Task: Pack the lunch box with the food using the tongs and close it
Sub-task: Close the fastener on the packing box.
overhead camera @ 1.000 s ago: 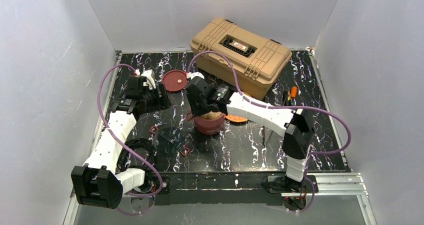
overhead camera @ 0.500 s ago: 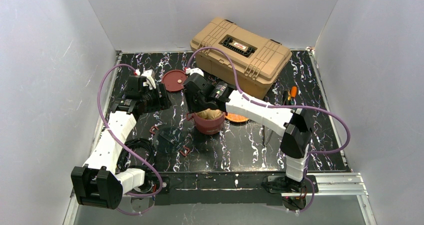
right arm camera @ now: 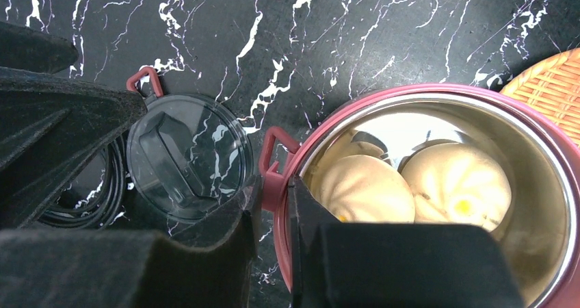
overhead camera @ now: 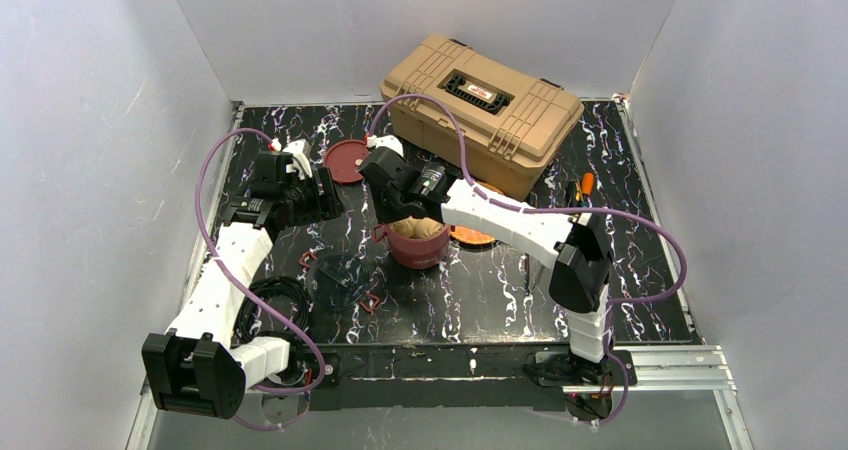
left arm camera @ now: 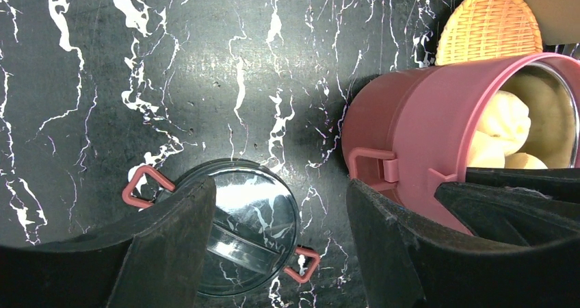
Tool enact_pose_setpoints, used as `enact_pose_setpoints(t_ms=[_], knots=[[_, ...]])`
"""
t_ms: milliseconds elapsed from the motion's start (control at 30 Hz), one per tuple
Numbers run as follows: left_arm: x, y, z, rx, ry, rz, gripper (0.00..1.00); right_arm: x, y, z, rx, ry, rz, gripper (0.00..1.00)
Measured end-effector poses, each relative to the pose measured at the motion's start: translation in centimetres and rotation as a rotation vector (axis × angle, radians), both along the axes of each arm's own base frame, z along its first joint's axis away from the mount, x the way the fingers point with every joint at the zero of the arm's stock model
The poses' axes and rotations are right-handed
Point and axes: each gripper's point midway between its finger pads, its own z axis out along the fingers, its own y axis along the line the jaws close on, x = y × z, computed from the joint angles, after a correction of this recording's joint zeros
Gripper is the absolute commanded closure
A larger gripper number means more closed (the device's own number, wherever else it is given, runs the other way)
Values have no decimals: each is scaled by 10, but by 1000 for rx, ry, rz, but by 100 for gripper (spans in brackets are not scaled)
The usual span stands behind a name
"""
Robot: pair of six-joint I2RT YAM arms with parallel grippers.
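Top view: one maroon tiffin bowl (overhead camera: 418, 244) stands at the centre of the frame on the black marbled table (overhead camera: 500, 290). One flat maroon lid (overhead camera: 348, 160) lies apart from it, up and to the left. One tan toolbox (overhead camera: 481, 105) sits at the upper centre, and one orange woven plate (overhead camera: 474, 237) shows just right of the bowl. One clear lid (overhead camera: 340, 268) with red tabs lies lower left of the bowl, with one black cable coil (overhead camera: 268, 295) further left. Two screwdriver handles (overhead camera: 581, 184), one orange and one green, lie at the right. The right gripper (overhead camera: 388, 220) is at the bowl's left rim; the left gripper (overhead camera: 322, 198) hangs left of it, apart.

Left wrist view: the left pincer's two fingers (left arm camera: 171, 253) stand wide apart with nothing between them, above the clear lid at the bottom centre. The bowl fills the right side, with three pale buns (left arm camera: 503, 120) showing inside.

Right wrist view: the right pincer is closed on the bowl's wall, one finger inside and one outside, just beside a rim lug. Two buns lie in full view in the steel lining; a third pale shape behind them is unclear.
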Motion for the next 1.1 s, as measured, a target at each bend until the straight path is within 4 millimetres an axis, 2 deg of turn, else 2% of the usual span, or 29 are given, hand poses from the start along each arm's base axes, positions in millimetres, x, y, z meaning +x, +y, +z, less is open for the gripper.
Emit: enact_pose_setpoints(t_ms=[267, 567, 900, 1100], knots=[[-5, -11, -8, -78, 31, 3, 36, -1, 0, -3, 13, 5, -21, 91], [-18, -40, -53, -284, 168, 42, 47, -1, -1, -3, 45, -3, -45, 94], [-2, -56, -72, -367, 222, 50, 61, 0, 0, -4, 59, -8, -47, 96], [-2, -66, -78, -369, 241, 30, 64, 0, 2, -4, 67, -11, -46, 97]])
